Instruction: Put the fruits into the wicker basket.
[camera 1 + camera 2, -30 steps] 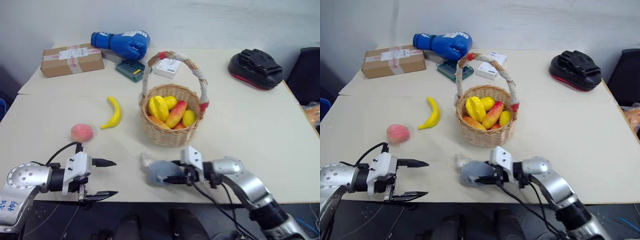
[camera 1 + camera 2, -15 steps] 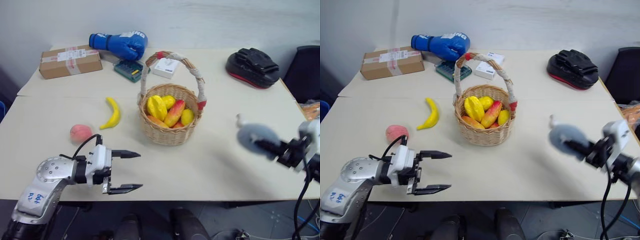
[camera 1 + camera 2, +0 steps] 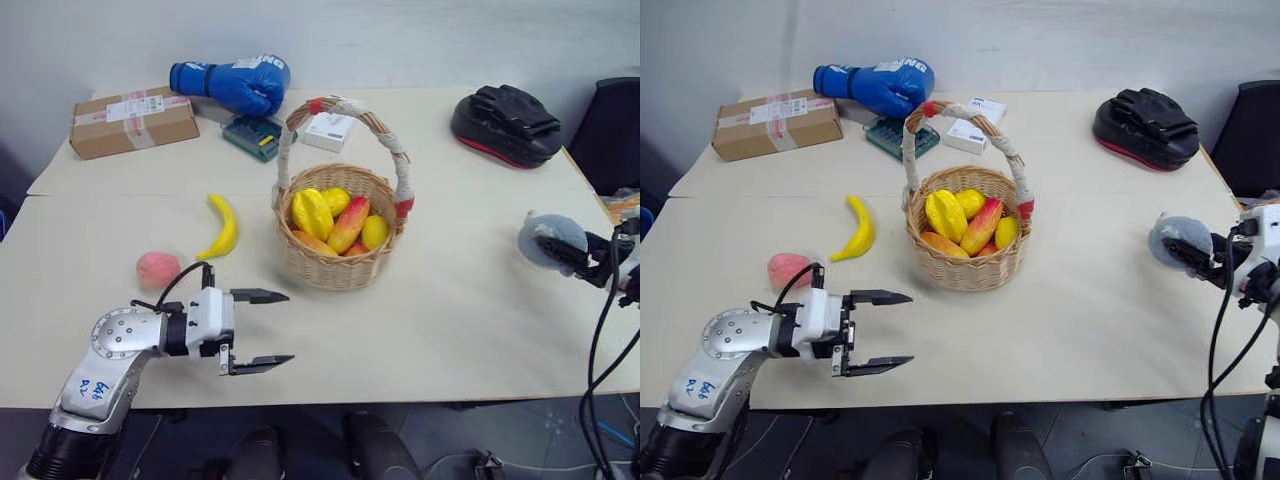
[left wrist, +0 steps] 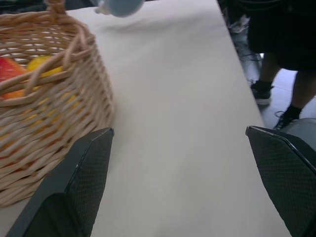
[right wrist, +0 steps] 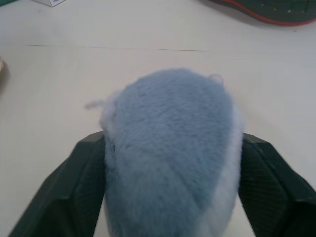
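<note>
Fingers of the left gripper [image 3: 262, 328] stand wide apart with nothing between them, low over the near edge of the surface [image 3: 450, 300], tips pointing toward the robot's right. Peach [image 3: 158, 269] sits just behind that wrist, on the far-left side of the fingers, so they point away from it; they would need to swing back toward it. Banana [image 3: 222, 226] lies a little farther off, beyond the peach, long axis running roughly near-to-far with the curve bowing right. Wicker basket [image 3: 342, 275] stands just beyond and to the right of the fingertips, already holding several yellow and red fruits.

Right gripper [image 3: 1200, 262] is well off at the surface's right edge; its fingers [image 5: 79, 187] sit against both sides of a grey-blue plush [image 5: 170, 153]. Left arm is plainly the nearer one to both loose fruits.

Far side: cardboard box [image 3: 133, 120], blue boxing glove [image 3: 232, 85], black pad [image 3: 510, 120].
</note>
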Controlling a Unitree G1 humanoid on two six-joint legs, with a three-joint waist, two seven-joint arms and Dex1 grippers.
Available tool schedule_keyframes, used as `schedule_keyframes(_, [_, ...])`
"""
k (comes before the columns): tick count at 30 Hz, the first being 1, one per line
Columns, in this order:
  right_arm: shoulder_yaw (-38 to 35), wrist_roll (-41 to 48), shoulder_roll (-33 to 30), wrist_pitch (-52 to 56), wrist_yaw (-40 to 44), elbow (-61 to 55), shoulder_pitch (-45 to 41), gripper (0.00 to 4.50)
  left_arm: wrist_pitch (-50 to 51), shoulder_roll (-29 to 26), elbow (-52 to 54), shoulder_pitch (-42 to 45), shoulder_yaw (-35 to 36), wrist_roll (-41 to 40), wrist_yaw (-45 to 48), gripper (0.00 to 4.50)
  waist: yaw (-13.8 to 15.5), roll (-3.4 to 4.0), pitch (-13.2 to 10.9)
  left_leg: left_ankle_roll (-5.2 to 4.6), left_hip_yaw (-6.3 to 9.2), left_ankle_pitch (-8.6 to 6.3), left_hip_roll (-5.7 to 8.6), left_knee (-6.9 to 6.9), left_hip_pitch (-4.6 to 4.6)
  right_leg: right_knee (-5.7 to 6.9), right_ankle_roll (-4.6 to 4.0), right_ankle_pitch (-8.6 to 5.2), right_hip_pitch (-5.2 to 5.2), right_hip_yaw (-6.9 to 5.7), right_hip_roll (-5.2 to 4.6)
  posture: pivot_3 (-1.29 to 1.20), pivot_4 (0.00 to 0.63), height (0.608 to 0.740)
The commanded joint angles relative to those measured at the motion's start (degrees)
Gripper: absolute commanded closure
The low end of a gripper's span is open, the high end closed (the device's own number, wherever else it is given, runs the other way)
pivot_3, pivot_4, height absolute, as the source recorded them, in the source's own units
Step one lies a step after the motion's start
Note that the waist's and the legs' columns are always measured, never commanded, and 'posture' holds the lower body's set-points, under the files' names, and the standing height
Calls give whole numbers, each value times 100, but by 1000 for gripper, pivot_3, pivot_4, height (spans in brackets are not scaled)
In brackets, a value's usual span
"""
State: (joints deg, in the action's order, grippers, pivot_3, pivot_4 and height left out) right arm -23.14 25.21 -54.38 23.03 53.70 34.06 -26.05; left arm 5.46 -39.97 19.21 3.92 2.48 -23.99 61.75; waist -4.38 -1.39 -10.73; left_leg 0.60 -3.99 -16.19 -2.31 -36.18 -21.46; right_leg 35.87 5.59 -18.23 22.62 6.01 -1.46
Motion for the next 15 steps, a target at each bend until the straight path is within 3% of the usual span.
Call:
schedule_keyframes(1, [-493,12,-436,-335,227,-548,469,28,-50,-143,-143,-129,485,34,-218,0,11,0,0,0,-1,-1,0,-1,0,0,0,0,0,1,0,0,150,740])
schedule_keyframes(5, [-758,-16,-534,-866,529,-1045,1173,28,-55,-329,-301,-377,892,54,-325,0,2,-2,0,1,1,-3,-4,-1,3,0,0,-1,-3,0,3,0,150,740])
schedule_keyframes(7, [-717,-83,-282,-1604,755,-1676,1597,28,-161,-410,-490,-632,1262,-6,-293,0,-56,-1,0,0,-8,-3,-1,-1,7,1,4,2,-4,5,1,0,150,740])
schedule_keyframes(12, [58,397,1114,-2535,1097,-4035,2767,28,-671,-373,-860,-1563,2287,46,-323,0,-140,-32,4,12,-19,-9,-35,1,31,10,1,3,-15,11,27,0,150,740])
schedule_keyframes(15, [788,729,1790,-2819,1293,-5310,3088,28,-1034,-144,-1328,-2108,3237,57,-720,0,-127,-10,-7,22,-14,-13,-46,1,26,21,-9,1,-5,8,33,0,150,740])
